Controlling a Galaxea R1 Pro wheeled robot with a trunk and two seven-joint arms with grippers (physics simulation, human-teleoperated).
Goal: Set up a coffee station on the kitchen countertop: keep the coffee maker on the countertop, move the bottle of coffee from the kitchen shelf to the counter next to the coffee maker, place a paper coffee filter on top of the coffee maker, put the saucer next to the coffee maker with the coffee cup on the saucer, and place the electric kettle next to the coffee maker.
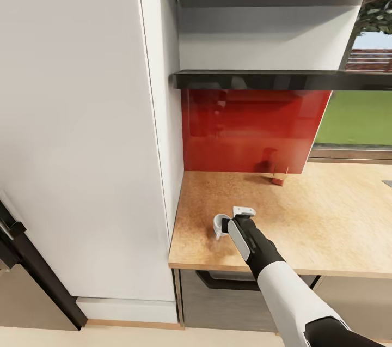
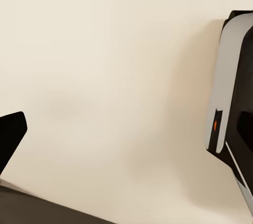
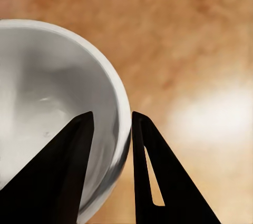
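On the desk (image 1: 305,216), near its left end beside the tall white cabinet (image 1: 81,118), we see the cup (image 1: 220,225) standing upright, mouth up, with our right gripper (image 1: 235,221) come down on its right side from the near edge. From the head view the right arm is plainly the nearer one, already at the cup. No saucer or coffee maker shows here, so we judge the cup must be lifted and carried elsewhere along the desk. A small reddish thing (image 1: 278,178) stands well apart, near the red panel (image 1: 256,129) under the black shelf (image 1: 272,80).

Through the left wrist view we see pale floor (image 2: 116,76) and part of the robot's body (image 2: 232,87); one dark finger (image 2: 11,134) pokes in at the edge, and we cannot tell whether that left gripper is open or closed.

Through the right wrist view the key relation is clear: the cup wall (image 3: 122,124) runs between the two fingers (image 3: 63,176), one inside the bowl, the other outside over the desk. They straddle the rim at a narrow gap and look to be pinching it, though contact is hard to confirm. The lift, we judge, turns on keeping that wall centred and rising straight up along the cup's vertical axis.
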